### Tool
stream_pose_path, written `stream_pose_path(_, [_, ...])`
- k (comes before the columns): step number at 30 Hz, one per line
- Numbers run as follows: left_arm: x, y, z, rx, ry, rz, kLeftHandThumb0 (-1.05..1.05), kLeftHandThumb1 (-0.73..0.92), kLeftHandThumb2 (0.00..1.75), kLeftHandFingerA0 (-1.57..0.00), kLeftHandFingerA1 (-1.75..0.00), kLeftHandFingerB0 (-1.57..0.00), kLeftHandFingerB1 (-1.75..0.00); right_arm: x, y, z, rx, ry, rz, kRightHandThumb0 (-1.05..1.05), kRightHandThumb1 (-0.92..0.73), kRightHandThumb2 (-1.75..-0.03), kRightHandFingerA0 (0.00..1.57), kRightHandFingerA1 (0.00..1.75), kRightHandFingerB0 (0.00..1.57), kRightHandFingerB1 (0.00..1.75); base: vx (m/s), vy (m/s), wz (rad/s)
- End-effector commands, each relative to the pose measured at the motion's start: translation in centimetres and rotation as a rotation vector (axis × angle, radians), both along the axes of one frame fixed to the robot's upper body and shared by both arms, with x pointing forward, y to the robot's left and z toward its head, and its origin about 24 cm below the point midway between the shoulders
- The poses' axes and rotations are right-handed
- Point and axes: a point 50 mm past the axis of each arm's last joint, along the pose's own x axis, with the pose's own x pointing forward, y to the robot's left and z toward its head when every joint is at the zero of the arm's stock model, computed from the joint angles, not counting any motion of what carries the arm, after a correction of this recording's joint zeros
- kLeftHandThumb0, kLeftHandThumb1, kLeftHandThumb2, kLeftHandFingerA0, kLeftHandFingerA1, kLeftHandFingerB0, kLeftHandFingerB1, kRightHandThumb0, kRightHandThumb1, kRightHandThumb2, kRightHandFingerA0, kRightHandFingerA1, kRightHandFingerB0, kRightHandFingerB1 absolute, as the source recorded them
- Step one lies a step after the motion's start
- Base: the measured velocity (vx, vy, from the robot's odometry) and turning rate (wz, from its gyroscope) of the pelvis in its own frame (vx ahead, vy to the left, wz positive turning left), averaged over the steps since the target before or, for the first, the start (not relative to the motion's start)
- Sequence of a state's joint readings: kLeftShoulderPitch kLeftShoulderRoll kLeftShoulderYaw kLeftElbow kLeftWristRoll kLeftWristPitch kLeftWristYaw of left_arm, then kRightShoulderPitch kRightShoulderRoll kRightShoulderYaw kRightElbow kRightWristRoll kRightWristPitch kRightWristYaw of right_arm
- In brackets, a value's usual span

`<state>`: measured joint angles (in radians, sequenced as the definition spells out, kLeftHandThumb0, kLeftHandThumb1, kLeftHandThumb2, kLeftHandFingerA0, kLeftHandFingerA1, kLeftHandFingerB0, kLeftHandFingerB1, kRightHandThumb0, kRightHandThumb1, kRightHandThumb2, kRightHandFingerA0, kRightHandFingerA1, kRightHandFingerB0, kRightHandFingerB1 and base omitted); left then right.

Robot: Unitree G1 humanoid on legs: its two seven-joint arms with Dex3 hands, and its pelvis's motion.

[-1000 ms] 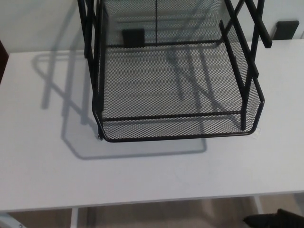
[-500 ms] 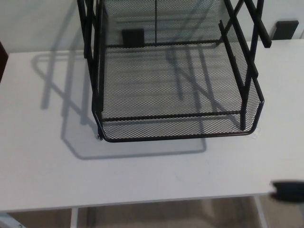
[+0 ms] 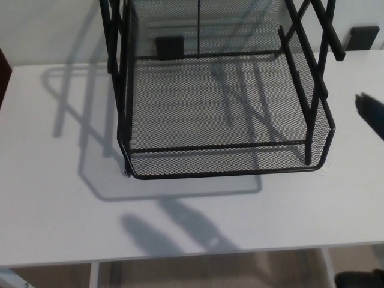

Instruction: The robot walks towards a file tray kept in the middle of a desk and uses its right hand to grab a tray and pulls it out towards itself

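White desk [image 3: 54, 228] is filling most of the head view, its near edge running across the bottom with a strip of floor [image 3: 204, 273] showing below it. At the bottom right corner, below the desk edge, a dark shape [image 3: 360, 279] is poking in; what it is cannot be told. On the bare desk near the front edge, a soft blurred shadow [image 3: 174, 228] is lying in two lobes, just in front of the tray.

Further in, the black mesh tray [image 3: 222, 114] is sitting at the middle of the desk, slightly right of centre, its rounded front rim facing the robot. A thin bar is crossing the tray floor just behind the front rim. Mesh side walls are rising on left and right, and black upright posts of the rack [image 3: 117, 66] are standing along both sides, running up out of the top of the picture. The rack's shadow is falling on the desk to the left of the tray as slanted lines.

At the right edge, level with the tray's front right corner, the right hand [image 3: 372, 114] is showing as a blurred black shape, apart from the tray and touching nothing visible. Whether its fingers are spread or closed cannot be told. Left hand is not showing.

At the far desk edge, two dark blocks [image 3: 363, 36] are sitting against the pale wall [image 3: 48, 30], one seen through the mesh, one at the far right.
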<state>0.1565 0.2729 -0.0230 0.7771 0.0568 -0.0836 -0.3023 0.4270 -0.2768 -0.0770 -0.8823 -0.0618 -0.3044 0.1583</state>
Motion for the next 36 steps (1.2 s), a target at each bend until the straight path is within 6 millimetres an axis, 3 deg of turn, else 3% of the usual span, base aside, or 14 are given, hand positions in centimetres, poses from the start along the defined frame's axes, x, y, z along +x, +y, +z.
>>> stream_pose_path(1, [1.1,1.0,1.1,-0.002,-0.013,-0.001,-0.45,0.41,0.66,-0.63,-0.77,-0.47,-0.65,6.0,6.1,0.5,-0.507,-0.109,-0.279,-0.89,-0.54,-0.91,0.01,0.23,0.1,0.2,0.0,0.0,0.0])
stream_pose_path(5, [0.9,1.2,1.2,-0.006,-0.014,0.003,-0.42,0.4,0.64,-0.55,-0.74,-0.46,-0.64,7.6,7.5,-0.6,-0.527,-0.09,-0.314,-0.79,-0.47,-0.86,0.0,0.3,0.01,0.36,0.0,0.0,0.0])
stream_pose_path(6, [0.9,1.2,1.2,-0.011,-0.017,0.002,-0.43,0.4,0.64,-0.54,-0.75,-0.45,-0.64,8.1,7.7,-0.9,-0.542,-0.088,-0.327,-0.8,-0.48,-0.6,0.0,0.47,0.04,0.4,0.0,0.0,0.0])
stream_pose_path(7, [1.1,1.1,1.3,-0.006,-0.019,0.004,-0.45,0.39,0.63,-0.56,-0.76,-0.46,-0.63,9.0,8.3,-1.5,-0.57,-0.064,-0.339,-0.8,-0.35,-0.69,0.02,0.41,0.06,0.41,0.0,0.0,0.0])
stream_pose_path(8, [1.1,1.2,1.3,-0.005,-0.02,0.001,-0.44,0.4,0.62,-0.56,-0.76,-0.46,-0.64,9.4,8.6,-1.9,-0.576,-0.047,-0.341,-0.75,-0.42,-0.55,0.0,0.51,0.05,0.4,0.0,0.0,0.0])
stream_pose_path(13, [0.7,1.0,1.1,-0.01,-0.013,-0.003,-0.44,0.39,0.62,-0.59,-0.77,-0.47,-0.64,10.5,9.2,-3.6,-0.619,0.024,-0.359,-0.69,-0.3,-0.68,0.0,0.36,0.07,0.41,0.0,0.0,0.0])
stream_pose_path(15, [0.7,0.9,1.2,-0.014,-0.012,-0.006,-0.46,0.29,0.8,-0.58,-0.77,-0.44,-0.67,11.2,9.4,-4.2,-0.687,0.035,-0.396,-0.71,-0.29,-0.67,0.01,0.36,0.07,0.4,0.0,0.0,0.0])
stream_pose_path(16, [0.6,0.9,1.1,-0.007,-0.01,-0.007,-0.44,0.38,0.62,-0.61,-0.76,-0.46,-0.63,11.5,9.6,-4.6,-0.691,0.046,-0.4,-0.71,-0.29,-0.67,0.01,0.36,0.07,0.41,0.0,0.0,0.0])
stream_pose_path(25, [0.3,0.6,1.1,-0.009,-0.01,-0.024,-0.46,0.39,0.62,-0.61,-0.77,-0.49,-0.66,13.2,10.0,-8.0,-0.755,0.061,-0.566,-0.74,-0.34,-0.51,0.01,0.49,0.22,0.36,0.0,0.0,0.0])
stream_pose_path(27, [0.3,0.6,1.1,-0.014,-0.011,-0.023,-0.45,0.4,0.62,-0.61,-0.77,-0.49,-0.66,13.5,10.3,-8.5,-0.786,0.065,-0.591,-0.76,-0.29,-0.64,0.03,0.43,0.15,0.41,0.0,0.0,0.0])
stream_pose_path(33, [0.3,0.6,1.3,-0.013,-0.017,-0.043,-0.46,0.4,0.62,-0.66,-0.77,-0.49,-0.66,13.8,10.9,-9.3,-0.879,0.082,-0.642,-0.76,-0.38,-0.52,0.01,0.46,0.13,0.36,0.0,0.0,0.0])
stream_pose_path(34, [0.3,0.6,1.3,-0.012,-0.018,-0.05,-0.48,0.4,0.61,-0.66,-0.77,-0.48,-0.65,13.8,10.9,-9.5,-0.888,0.077,-0.653,-0.36,0.0,-0.74,0.04,0.56,0.0,0.5,0.0,0.0,0.0])
stream_pose_path(35, [0.2,0.5,1.3,-0.015,-0.02,-0.057,-0.49,0.39,0.61,-0.65,-0.77,-0.48,-0.66,13.8,10.9,-9.7,-0.902,0.064,-0.668,-0.37,-0.01,-0.75,0.03,0.55,0.0,0.51,0.0,0.0,0.0])
stream_pose_path(36, [0.2,0.5,1.3,-0.018,-0.021,-0.058,-0.49,0.39,0.6,-0.67,-0.77,-0.49,-0.66,13.9,10.9,-9.9,-0.915,0.056,-0.681,-0.79,-0.42,-0.53,0.01,0.48,0.11,0.38,0.0,0.0,0.0])
